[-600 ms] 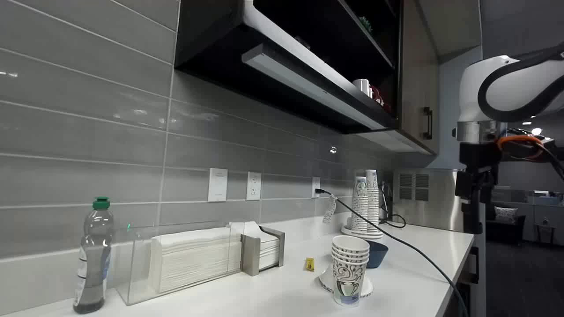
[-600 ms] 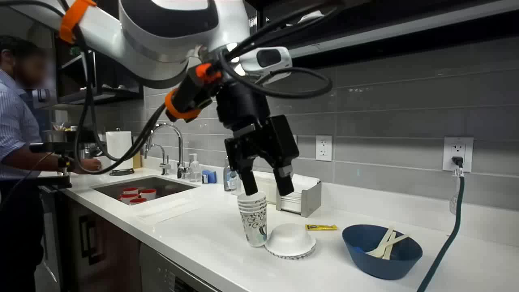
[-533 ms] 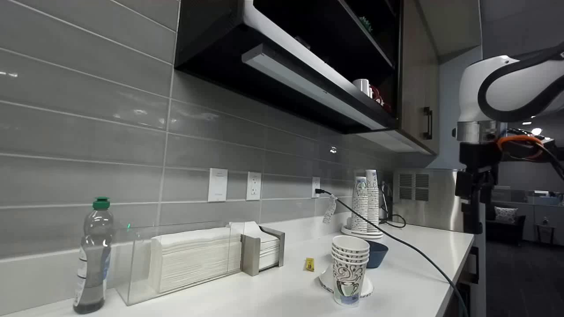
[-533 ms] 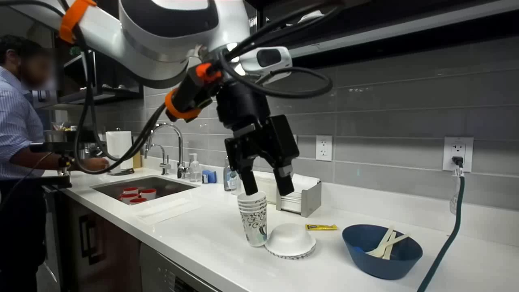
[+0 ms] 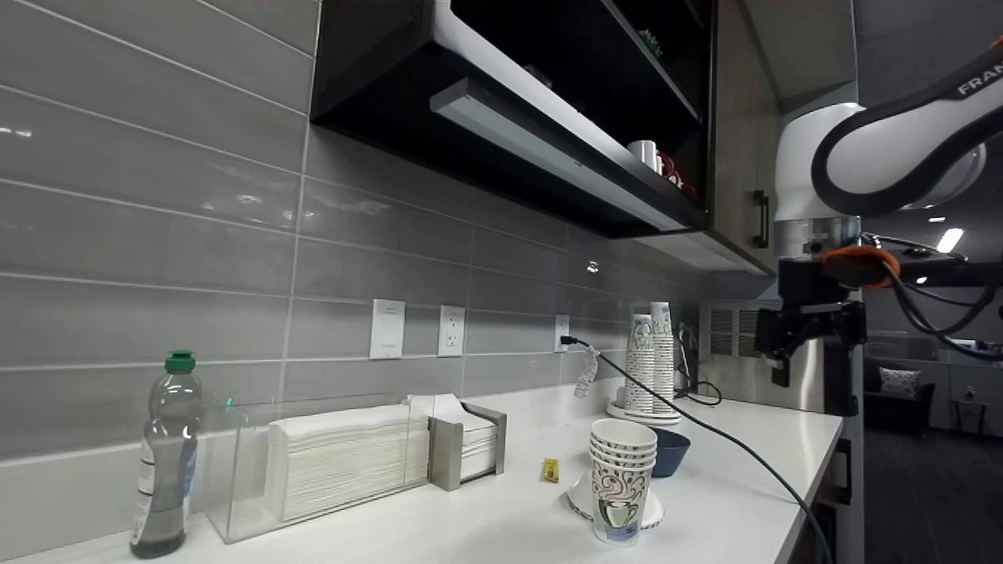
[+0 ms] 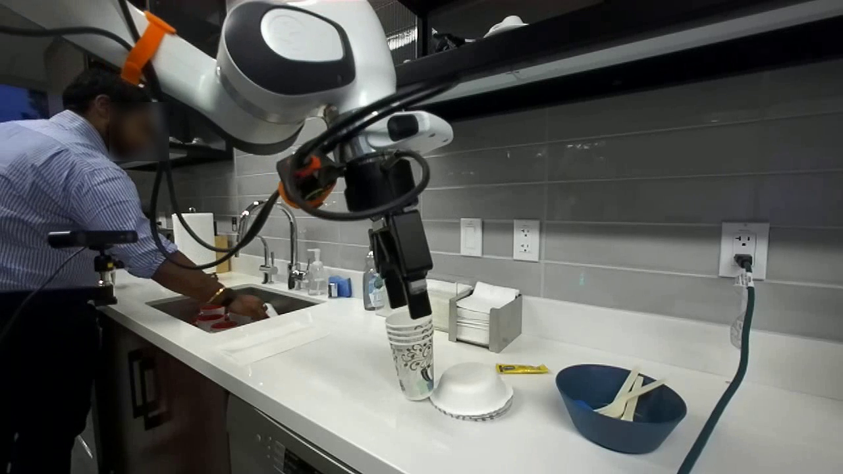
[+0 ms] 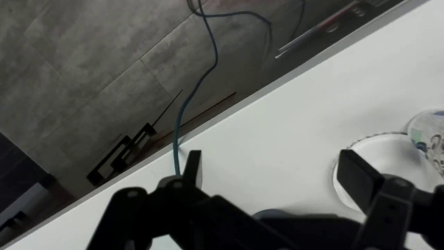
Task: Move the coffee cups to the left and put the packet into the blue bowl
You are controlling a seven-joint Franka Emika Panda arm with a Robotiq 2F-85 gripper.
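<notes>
The black two-fingered tool [image 5: 812,390] gapes empty; the nested patterned white paper cups [image 6: 413,363] seem light, crushable, best pinched mid-height.

- White counter [image 6: 355,375], a sink [image 6: 301,303] let into it.
- Gray tiled wall [image 5: 157,251] behind, in both exterior views: wide horizontal tiles, glossy, with small reflections.
- White outlet plates [image 5: 451,330] set on the tiles.
- Black open shelf [image 5: 376,78] overhead, a pale strip [image 5: 509,127] along its underside.
- Cabinet door [image 5: 744,141], dark handle [image 5: 762,219].
- In the wrist view, mottled gray floor [image 7: 86,62].
- Beyond, a dim area: dark seat [image 5: 901,409], patterned cushion [image 5: 899,381], bright light [image 5: 950,240] higher up.
</notes>
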